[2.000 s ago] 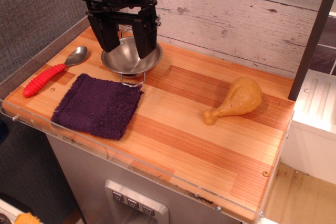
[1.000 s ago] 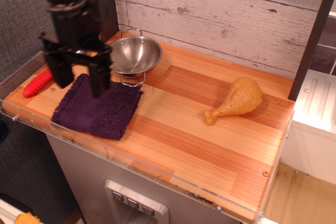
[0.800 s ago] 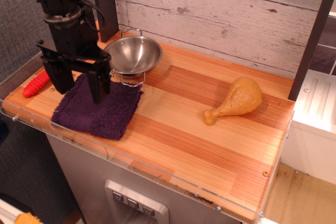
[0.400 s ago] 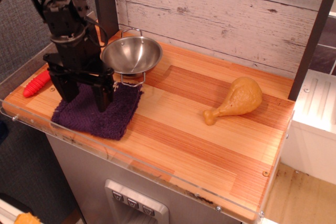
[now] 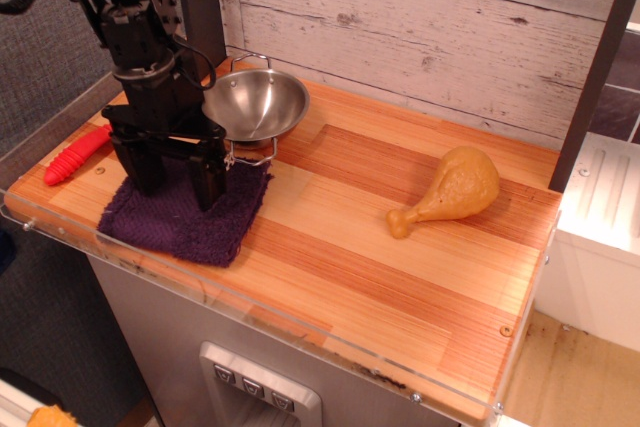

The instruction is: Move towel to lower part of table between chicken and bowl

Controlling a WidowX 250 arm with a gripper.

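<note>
The dark purple towel (image 5: pixel 180 219) lies flat at the front left of the wooden table (image 5: pixel 400 277). My black gripper (image 5: pixel 180 189) stands upright over the towel's back half, jaws open, both fingertips down on or just above the cloth. The steel bowl (image 5: pixel 258 105) sits right behind the towel, close to my right finger. The tan toy chicken drumstick (image 5: pixel 447 190) lies at the right, far from the gripper.
A red-handled spoon (image 5: pixel 75 154) lies at the far left, partly hidden behind my arm. A clear acrylic rim (image 5: pixel 250 312) runs along the table's front edge. A plank wall stands behind, and a dark post (image 5: pixel 595 67) at the right.
My gripper has moved from above the bowl to the left and forward, then come down onto the towel's back half, jaws still open. The towel, bowl and chicken have not moved.
</note>
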